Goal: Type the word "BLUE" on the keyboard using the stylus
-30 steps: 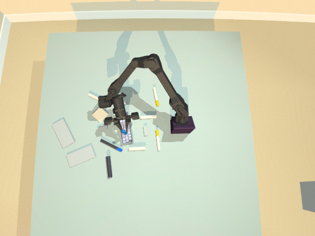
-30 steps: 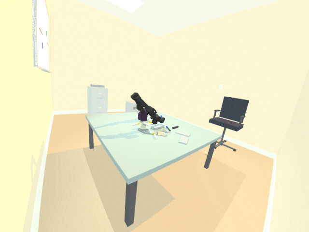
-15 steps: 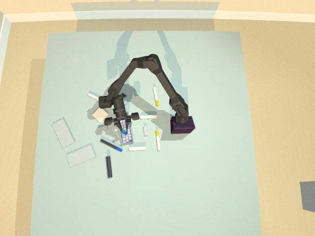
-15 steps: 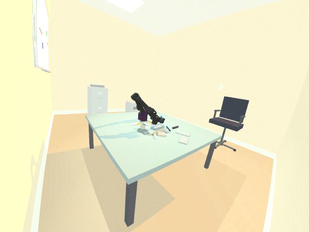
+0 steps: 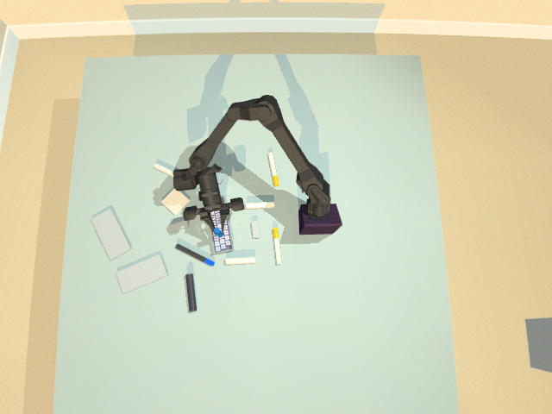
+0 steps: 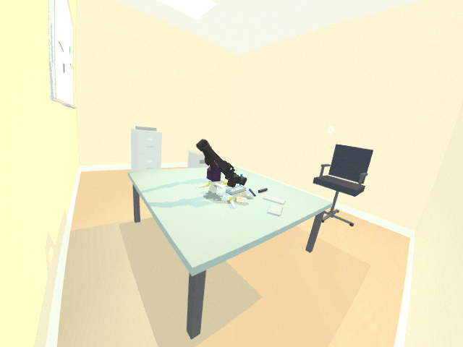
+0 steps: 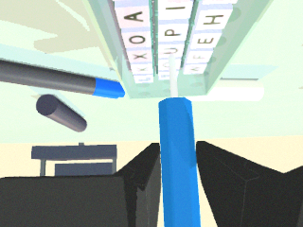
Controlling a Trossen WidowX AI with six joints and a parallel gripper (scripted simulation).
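The keyboard (image 5: 221, 246) (image 6: 236, 190) (image 7: 147, 90) lies on the desk with rows of white letter keys; A, O, X, I, P, U, H and E show in the wrist view. My gripper (image 5: 216, 228) (image 7: 177, 149) is shut on the blue stylus (image 5: 218, 232) (image 7: 177, 170) above the keyboard. The stylus's thin white tip (image 7: 173, 76) points at the keys, its end over the lower part of the U key (image 7: 173, 47). Whether the tip touches or presses that key cannot be told. The arm hides part of the keyboard in the overhead view.
A dark marker with a blue cap (image 5: 194, 254) (image 7: 52, 78) lies close beside the keyboard, with a dark cylinder (image 5: 191, 291) (image 7: 62, 113) beyond. A white cylinder (image 5: 240, 260) (image 7: 241, 91) lies near the keyboard's end. A tan block (image 5: 175, 201) and two grey slabs (image 5: 110, 233) (image 5: 141, 273) lie left.
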